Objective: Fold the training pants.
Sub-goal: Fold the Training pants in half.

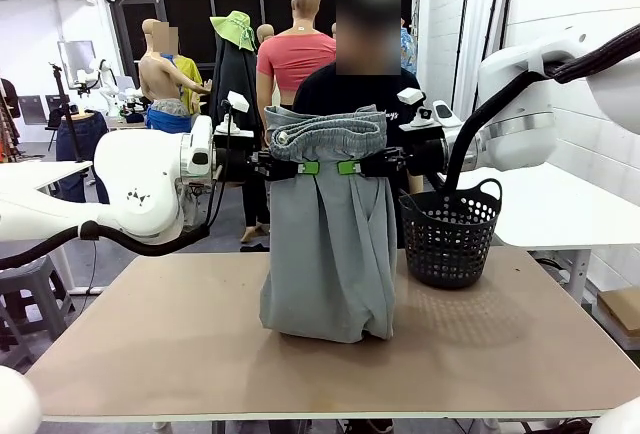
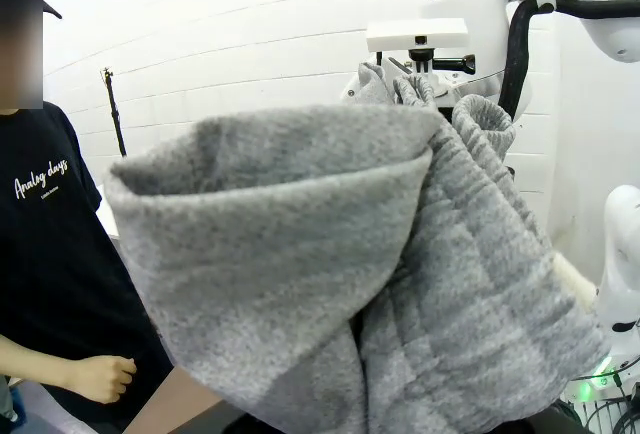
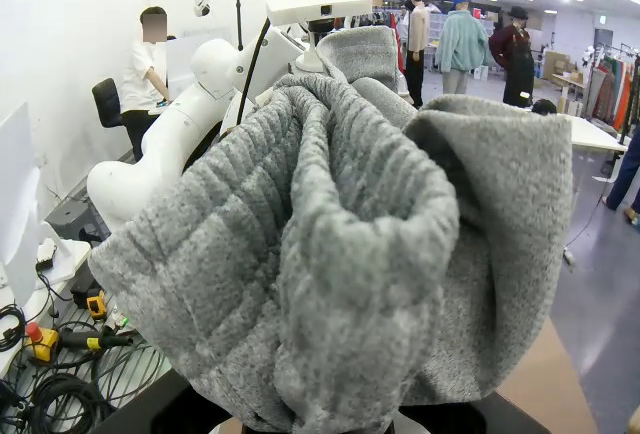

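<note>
the training pants (image 1: 330,234) hang in the centre of the frame, long axis vertical, hems held up beside the waistband. the left pincer (image 1: 309,167) and right pincer (image 1: 348,167) sit side by side just under the waistband, each pressed together on the cloth, apparently. both are equally near; the length drops straight below them.
</note>
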Tool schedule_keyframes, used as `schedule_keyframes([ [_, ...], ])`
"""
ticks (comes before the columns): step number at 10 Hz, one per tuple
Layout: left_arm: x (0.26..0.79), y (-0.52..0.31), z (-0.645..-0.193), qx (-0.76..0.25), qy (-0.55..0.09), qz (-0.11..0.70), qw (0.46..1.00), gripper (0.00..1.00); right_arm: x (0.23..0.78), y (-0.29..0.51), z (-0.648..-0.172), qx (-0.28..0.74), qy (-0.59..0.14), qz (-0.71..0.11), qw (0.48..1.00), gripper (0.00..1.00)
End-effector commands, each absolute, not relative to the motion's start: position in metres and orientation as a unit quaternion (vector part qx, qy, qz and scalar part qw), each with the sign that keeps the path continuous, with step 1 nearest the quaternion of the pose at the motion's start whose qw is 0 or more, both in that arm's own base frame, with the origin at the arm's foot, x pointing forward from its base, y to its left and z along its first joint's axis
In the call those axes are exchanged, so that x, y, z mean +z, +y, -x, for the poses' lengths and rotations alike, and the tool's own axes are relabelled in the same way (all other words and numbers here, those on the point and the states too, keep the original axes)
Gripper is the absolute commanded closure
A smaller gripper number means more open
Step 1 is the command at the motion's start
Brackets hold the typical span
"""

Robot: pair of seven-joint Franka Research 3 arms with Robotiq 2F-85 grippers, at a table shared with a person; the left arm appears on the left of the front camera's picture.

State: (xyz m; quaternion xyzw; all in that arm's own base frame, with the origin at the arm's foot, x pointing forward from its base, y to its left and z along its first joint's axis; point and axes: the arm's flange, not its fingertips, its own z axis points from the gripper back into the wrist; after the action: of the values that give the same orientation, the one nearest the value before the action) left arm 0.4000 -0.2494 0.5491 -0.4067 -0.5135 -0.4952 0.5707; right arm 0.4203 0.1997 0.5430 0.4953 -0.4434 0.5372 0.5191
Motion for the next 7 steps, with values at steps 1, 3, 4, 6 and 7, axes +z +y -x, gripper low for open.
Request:
schedule_keyframes([
  [1,0.5518,-0.2508,-0.4015,-0.494,-0.513,0.403,0.575,1.0,0.5439,0.2003,-0.4197,0.533,-0.444,-0.502,0.516,1.0],
  [3,0.5518,-0.2508,-0.4015,-0.494,-0.513,0.403,0.575,1.0,0.5439,0.2003,-0.4197,0.533,-0.444,-0.502,0.516,1.0],
  [4,0.5518,-0.2508,-0.4015,-0.494,-0.513,0.403,0.575,1.0,0.5439,0.2003,-0.4197,0.533,-0.444,-0.502,0.516,1.0],
  [6,0.5518,-0.2508,-0.4015,-0.494,-0.513,0.403,0.575,1.0,0.5439,0.2003,-0.4197,0.533,-0.444,-0.502,0.516,1.0],
  [7,0.5518,-0.2508,-0.4015,-0.494,-0.513,0.403,0.575,1.0,0.5439,0.2003,-0.4197,0.533,-0.444,-0.502,0.516,1.0],
])
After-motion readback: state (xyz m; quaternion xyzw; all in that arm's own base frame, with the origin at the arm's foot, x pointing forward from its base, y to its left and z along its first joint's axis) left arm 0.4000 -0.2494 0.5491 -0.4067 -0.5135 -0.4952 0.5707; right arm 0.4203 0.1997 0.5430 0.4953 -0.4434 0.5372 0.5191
